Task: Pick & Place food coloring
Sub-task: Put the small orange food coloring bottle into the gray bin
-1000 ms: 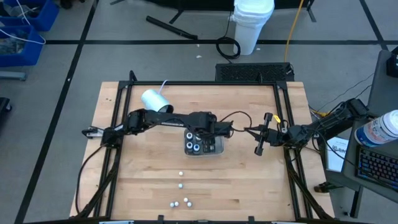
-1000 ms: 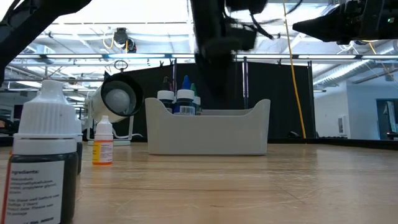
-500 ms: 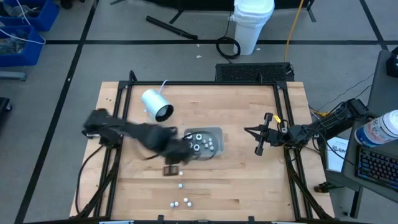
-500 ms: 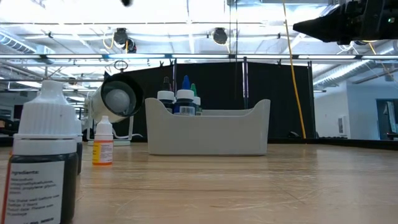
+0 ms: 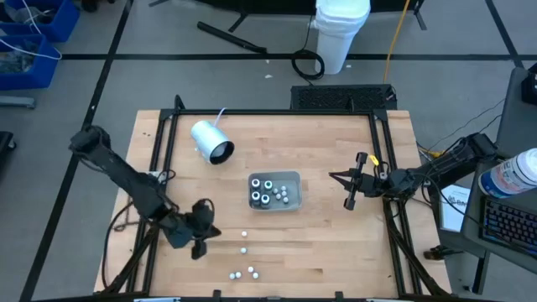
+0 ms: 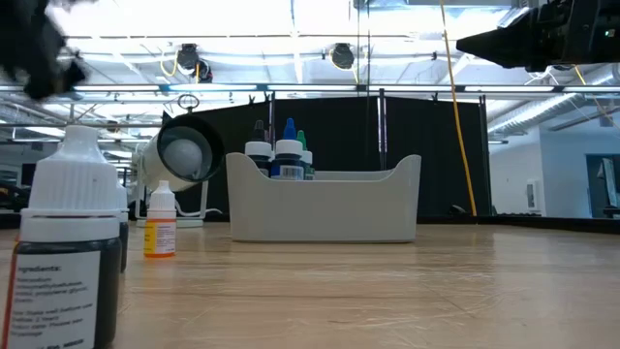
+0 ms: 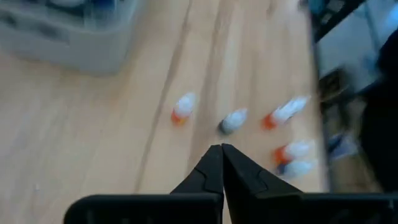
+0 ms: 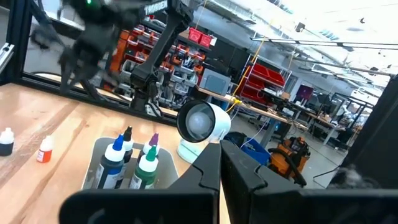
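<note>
The left tool [image 5: 200, 242] hangs over the near-left part of the wooden desk [image 5: 336, 243], its fingers pressed together with nothing between them. The loose food coloring bottles [image 5: 244, 250] lie scattered on the desk just to its right, apart from it; in the left wrist view five of these bottles [image 7: 234, 121] show ahead of the closed fingertips [image 7: 221, 152], standing upright on the desk, white caps up. More bottles [image 5: 268, 191] stand upright in the grey tray [image 5: 294, 178] at the middle of the desk, well away from the left tool. The low view shows one small bottle [image 6: 160, 222] upright on the desk beside the tray, cap up. The right tool [image 5: 351, 200] waits at the desk's right edge, fingers shut and empty.
</note>
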Controlling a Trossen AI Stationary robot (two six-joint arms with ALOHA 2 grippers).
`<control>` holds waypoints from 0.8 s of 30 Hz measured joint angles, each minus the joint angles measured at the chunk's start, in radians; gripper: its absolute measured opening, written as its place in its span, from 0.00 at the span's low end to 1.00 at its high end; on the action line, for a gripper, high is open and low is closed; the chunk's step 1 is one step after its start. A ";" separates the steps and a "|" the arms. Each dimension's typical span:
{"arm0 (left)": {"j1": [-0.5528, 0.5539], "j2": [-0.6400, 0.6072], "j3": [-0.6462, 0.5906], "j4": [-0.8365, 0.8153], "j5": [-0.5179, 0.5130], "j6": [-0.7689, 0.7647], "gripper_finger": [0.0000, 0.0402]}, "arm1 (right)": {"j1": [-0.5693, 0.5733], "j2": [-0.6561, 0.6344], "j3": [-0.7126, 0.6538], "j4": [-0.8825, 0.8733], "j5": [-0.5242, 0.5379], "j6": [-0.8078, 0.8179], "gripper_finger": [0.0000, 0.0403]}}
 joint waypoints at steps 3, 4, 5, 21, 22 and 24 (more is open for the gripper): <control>-0.012 0.041 -0.107 0.188 -0.003 0.064 0.02 | 0.000 0.004 0.000 -0.021 0.000 0.021 0.00; -0.013 0.048 -0.129 0.231 -0.009 0.088 0.02 | 0.000 0.006 0.000 -0.024 0.000 0.023 0.00; -0.014 0.056 -0.144 0.259 -0.019 0.115 0.02 | 0.000 0.009 0.000 -0.027 0.001 0.022 0.00; -0.018 0.114 -0.210 0.455 -0.067 0.578 0.03 | 0.000 0.046 0.000 -0.113 0.000 0.141 0.00; -0.012 0.114 -0.213 0.492 -0.063 0.615 0.03 | -0.001 0.048 0.000 -0.111 -0.010 0.148 0.00; 0.000 0.114 -0.231 0.569 -0.049 0.683 0.02 | -0.002 0.053 0.000 -0.100 -0.052 0.154 0.00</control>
